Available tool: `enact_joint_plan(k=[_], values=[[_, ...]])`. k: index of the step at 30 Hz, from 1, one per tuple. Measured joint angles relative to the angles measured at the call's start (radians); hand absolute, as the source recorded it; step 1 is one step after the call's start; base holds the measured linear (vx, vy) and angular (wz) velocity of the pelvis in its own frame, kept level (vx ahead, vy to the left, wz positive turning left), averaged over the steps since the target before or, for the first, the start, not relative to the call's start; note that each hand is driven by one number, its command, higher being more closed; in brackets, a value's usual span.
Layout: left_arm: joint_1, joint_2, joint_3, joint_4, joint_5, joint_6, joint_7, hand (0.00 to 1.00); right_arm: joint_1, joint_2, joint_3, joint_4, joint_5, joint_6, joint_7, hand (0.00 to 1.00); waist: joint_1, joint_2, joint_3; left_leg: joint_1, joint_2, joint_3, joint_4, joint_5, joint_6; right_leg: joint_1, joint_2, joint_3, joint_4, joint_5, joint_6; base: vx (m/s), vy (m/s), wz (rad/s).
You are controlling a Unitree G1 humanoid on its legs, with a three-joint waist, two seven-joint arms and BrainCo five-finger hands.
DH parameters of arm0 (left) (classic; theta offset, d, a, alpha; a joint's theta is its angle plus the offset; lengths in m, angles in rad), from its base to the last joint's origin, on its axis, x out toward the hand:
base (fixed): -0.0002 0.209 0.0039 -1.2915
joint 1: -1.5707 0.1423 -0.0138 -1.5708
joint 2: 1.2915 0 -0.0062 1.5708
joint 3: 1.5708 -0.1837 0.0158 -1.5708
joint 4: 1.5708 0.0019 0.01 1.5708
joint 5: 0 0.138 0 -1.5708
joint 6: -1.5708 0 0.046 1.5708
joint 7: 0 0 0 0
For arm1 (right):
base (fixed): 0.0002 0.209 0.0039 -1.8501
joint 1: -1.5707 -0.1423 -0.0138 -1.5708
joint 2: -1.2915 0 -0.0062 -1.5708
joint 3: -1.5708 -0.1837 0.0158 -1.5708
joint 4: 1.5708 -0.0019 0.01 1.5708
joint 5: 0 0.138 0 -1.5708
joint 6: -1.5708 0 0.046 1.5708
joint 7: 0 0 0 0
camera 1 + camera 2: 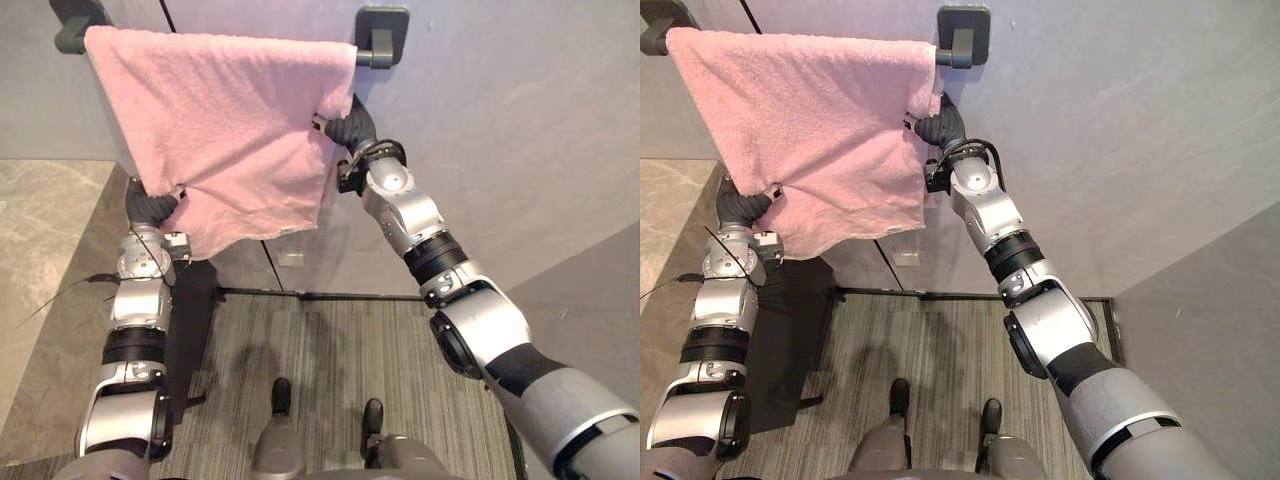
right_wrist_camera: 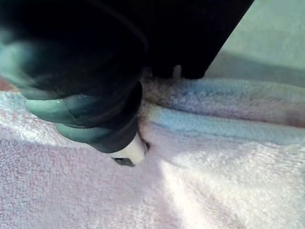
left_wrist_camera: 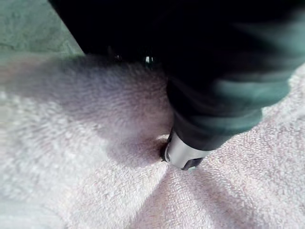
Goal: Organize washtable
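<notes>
The pink towel [image 1: 220, 130] is made of terry cloth with a rough, looped, matt pile. The pile is creased where it is gathered at each hand. The rail bracket [image 1: 382, 35] at 1 o'clock is finished in dark grey matt. The wall [image 1: 500, 120] is surfaced smooth and matt in pale grey. The countertop [image 1: 40, 220] at 9 o'clock is given a veined, stone-like face with a slight sheen. The floor [image 1: 330, 350] at 6 o'clock is covered in ribbed, matt carpet. The left hand [image 1: 150, 205] and the right hand [image 1: 350, 125] are sheathed in a dark, ribbed, rubber-like cover. Smooth, glossy silver is exposed past it in the wrist views.
</notes>
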Motion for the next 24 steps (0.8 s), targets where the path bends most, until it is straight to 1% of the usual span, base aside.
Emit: enact_joint_plan(k=[2, 7, 11, 16, 18, 22, 24], values=[[0.001, 0.0, 0.0, 0.008, 0.0, 0.003, 0.001, 0.0, 0.0, -0.005, 0.005, 0.003, 0.0, 0.0, 0.0, 0.0, 0.001, -0.001, 0.0, 0.0, 0.0, -0.001, 0.0, 0.0, 0.0, 0.0, 0.0, -0.001, 0.0, 0.0, 0.0, 0.0, 0.0, 0.0], [0.001, 0.0, 0.001, 0.008, 0.0, 0.003, 0.001, 0.0, 0.0, -0.05, 0.059, 0.009, 0.002, 0.0, 0.003, 0.0, 0.003, -0.001, 0.001, 0.002, 0.0, -0.002, 0.0, 0.002, 0.001, 0.001, 0.0, -0.003, 0.004, 0.0, 0.0, 0.0, 0.0, 0.0], [0.002, 0.0, 0.001, 0.008, 0.0, 0.004, 0.001, 0.0, 0.0, -0.073, 0.116, 0.009, 0.013, -0.001, 0.006, 0.0, 0.002, -0.001, 0.001, 0.01, 0.001, -0.002, 0.0, 0.002, 0.001, 0.009, 0.001, -0.002, 0.004, 0.0, 0.0, 0.0, 0.0, 0.0], [0.007, 0.01, 0.001, 0.008, 0.0, 0.004, 0.001, 0.0, 0.005, -0.094, 0.201, 0.008, 0.032, -0.002, 0.032, 0.0, 0.002, -0.002, 0.0, 0.02, 0.001, -0.002, 0.0, 0.002, 0.001, 0.019, 0.001, -0.001, 0.003, 0.0, 0.0, 0.0, 0.0, 0.0], [0.013, 0.018, 0.001, 0.008, 0.0, 0.004, 0.001, 0.0, 0.019, -0.097, 0.216, 0.008, 0.032, -0.002, 0.048, 0.0, 0.003, -0.006, -0.002, 0.022, 0.002, -0.002, 0.0, 0.002, 0.001, 0.021, 0.001, -0.001, 0.003, 0.0, 0.0, 0.0, 0.0, 0.0], [0.03, 0.043, 0.001, 0.009, 0.0, 0.004, 0.0, 0.0, 0.052, -0.112, 0.248, 0.008, 0.032, -0.002, 0.052, 0.0, 0.002, -0.018, -0.009, 0.028, 0.001, -0.001, 0.0, 0.002, 0.001, 0.027, 0.001, 0.0, 0.002, 0.0, 0.0, 0.0, 0.0, 0.0], [0.038, 0.051, 0.012, 0.009, 0.0, 0.005, 0.0, 0.0, 0.075, -0.136, 0.252, 0.009, 0.032, -0.002, 0.069, 0.0, 0.003, -0.023, -0.012, 0.035, 0.001, -0.001, 0.0, 0.002, 0.001, 0.035, 0.0, -0.002, -0.002, 0.0, 0.0, 0.0, 0.0, 0.0]])
